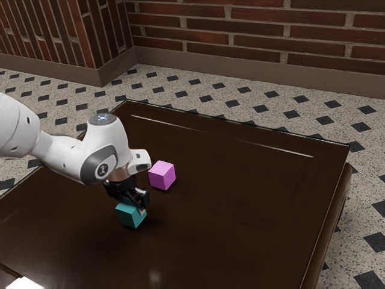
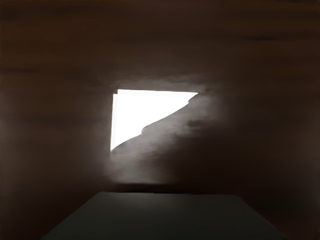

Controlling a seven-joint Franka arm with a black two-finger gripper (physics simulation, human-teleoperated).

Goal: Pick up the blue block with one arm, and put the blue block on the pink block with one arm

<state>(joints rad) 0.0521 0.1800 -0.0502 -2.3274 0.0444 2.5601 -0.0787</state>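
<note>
Brick walls [image 1: 240,30] and a speckled floor [image 1: 289,102] with black diamond tiles surround the dark, glossy wooden table [image 1: 240,198] you are working on. Your white arm [image 1: 60,156] comes in from the exterior view's left and bends down over the near part of the tabletop. The black gripper [image 1: 133,203] is right on top of the blue block [image 1: 129,218] (it reads more teal than blue in this light). The gripper's lower end overlaps the block's upper edge. You cannot tell from this angle whether the gripper is spread around the block or clamping it. You also cannot tell whether the block rests flat on the wood or is slightly raised; it sits turned, with one corner toward the camera, and a dark shadow lies beneath it. The pink block [image 1: 162,175] stands on the table near the blue one, a little farther back and toward the exterior view's right. The two are apart, and the pink block's top face is bare. In the wrist view, a broad, dim, greenish flat face of the blue block [image 2: 165,220] lies directly under the hand. Beyond it is the dark tabletop [image 2: 50,100], carrying a bright white reflected patch [image 2: 145,112] that is partly cut by a shadow.
</note>
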